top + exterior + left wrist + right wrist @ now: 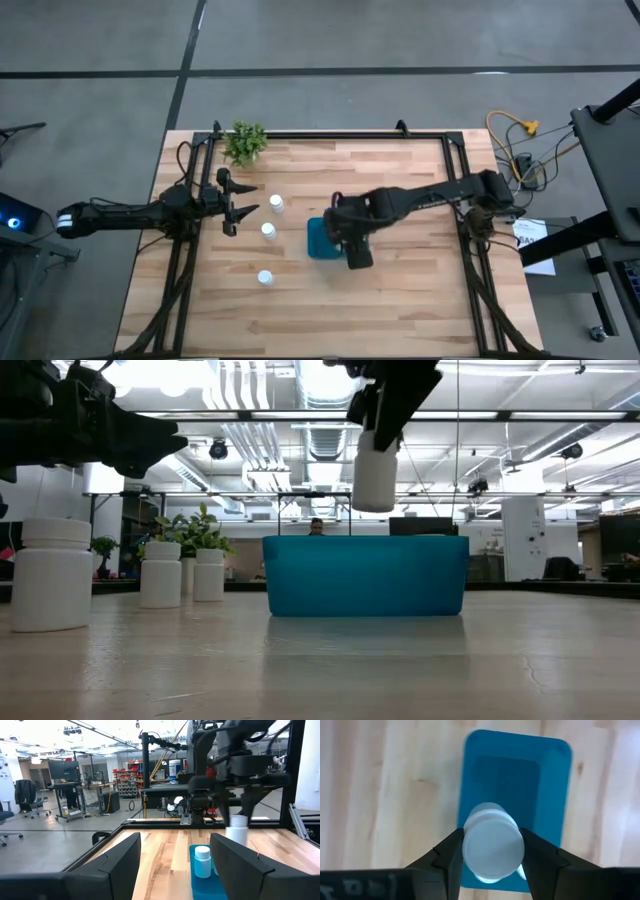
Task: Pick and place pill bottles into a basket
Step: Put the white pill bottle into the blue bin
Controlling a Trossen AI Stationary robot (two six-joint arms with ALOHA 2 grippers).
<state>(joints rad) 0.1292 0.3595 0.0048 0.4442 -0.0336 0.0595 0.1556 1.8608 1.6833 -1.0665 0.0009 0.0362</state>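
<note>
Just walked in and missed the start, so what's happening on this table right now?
The right gripper is holding a pill bottle in the air above the teal basket, apparently about to drop it in. Three more bottles stand on the wooden table, between the basket and the left arm. The left gripper hovers open near them, beside the small plant.

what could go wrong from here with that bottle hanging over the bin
The right pincer holds a pill bottle well above the teal basket; dropped from there it may bounce out or tip. The basket is small, so an off-centre release could clip its rim. The left pincer sits near three standing bottles and could knock one.
</note>
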